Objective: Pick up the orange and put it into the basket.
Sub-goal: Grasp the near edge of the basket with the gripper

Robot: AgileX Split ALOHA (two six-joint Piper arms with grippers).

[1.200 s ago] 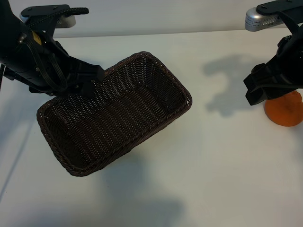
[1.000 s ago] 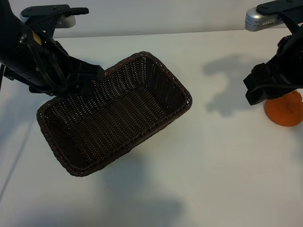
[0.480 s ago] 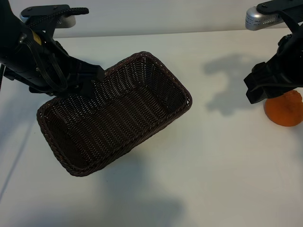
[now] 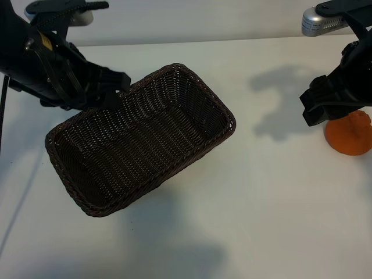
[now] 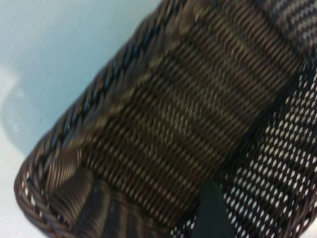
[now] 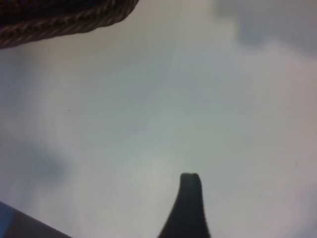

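Observation:
The dark brown woven basket point(image 4: 231, 122) lies slantwise on the white table, left of centre, and holds nothing. My left gripper point(image 4: 114, 87) hovers open over its far left rim; in the left wrist view one dark finger point(image 5: 210, 213) shows above the basket's weave point(image 5: 188, 114). The orange point(image 4: 349, 137) sits at the far right edge, its far-left side hidden by my right gripper point(image 4: 317, 113). That gripper hangs high over the table beside it, open and holding nothing. In the right wrist view a single finger point(image 6: 189, 198) stands over bare table, with the basket's rim point(image 6: 64, 20) at one corner.
The white table point(image 4: 261, 203) stretches bare between the basket and the orange and along the near side. Shadows of the arms fall on it. A pale wall runs behind the table's far edge.
The left arm has risen and drawn slightly back from the basket's far rim. The right gripper has hardly moved. The basket and the orange stay where they were.

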